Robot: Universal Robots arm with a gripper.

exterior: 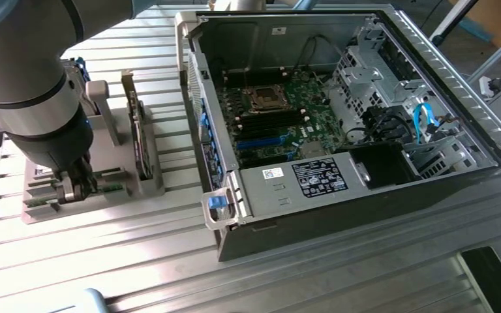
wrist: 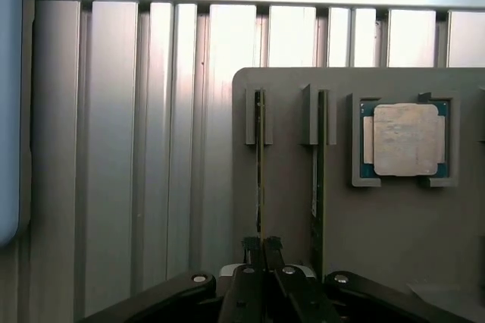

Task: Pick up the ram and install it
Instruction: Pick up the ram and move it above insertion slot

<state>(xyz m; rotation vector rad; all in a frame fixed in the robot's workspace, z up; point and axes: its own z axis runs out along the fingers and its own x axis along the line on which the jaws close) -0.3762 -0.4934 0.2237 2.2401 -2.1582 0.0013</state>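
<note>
Tool (wrist: 262, 251) is clenched right on the ram (wrist: 259, 164), one finger on either face of it. The ram stands on edge in a slot of the grey holder (wrist: 292, 209), so all you get is a thin, long, dark strip with a greenish-gold tint along the edge; chips can't be made out from this angle.

Holder contents, counted:
- two thin sticks on edge, each in its own slot. One is the gripped ram and the second stick (wrist: 318, 171) is in the slot just beside it.
- one square CPU (wrist: 405, 139), silver lid with green-blue border, lying flat in its own recess beyond the second stick.
- one upright expansion card (exterior: 135, 127) at the holder's far end.

The holder sits on the slatted metal tabletop (wrist: 114, 148).

In the exterior view the tool (exterior: 81, 186) is at roughly 9 o'clock from the open computer case (exterior: 320, 215). One green motherboard (exterior: 276, 120) lies inside the case, plus a silver box (exterior: 276, 189) with labels at the case's 6 o'clock wall.
</note>
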